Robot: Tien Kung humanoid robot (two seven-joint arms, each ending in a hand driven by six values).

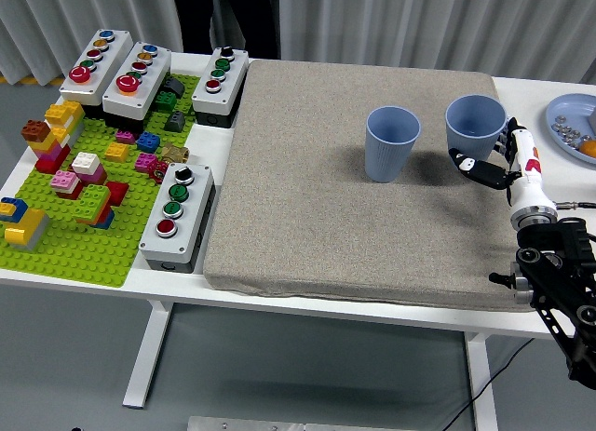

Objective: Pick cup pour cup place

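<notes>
Grey mat (354,189) covers the white table (521,91). Right hand (498,161) has its fingers wrapped round the right-hand blue cup (474,127), which looks raised off the mat. Second blue cup (392,142) stands upright just to its left, probably to receive the pour. Left arm unseen.

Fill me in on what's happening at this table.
The robot's right hand is closed around the right-hand blue cup and holds it at the right edge of the grey mat. A second blue cup stands upright on the mat just to its left. Nothing is being poured yet. The left hand is out of view.
</notes>
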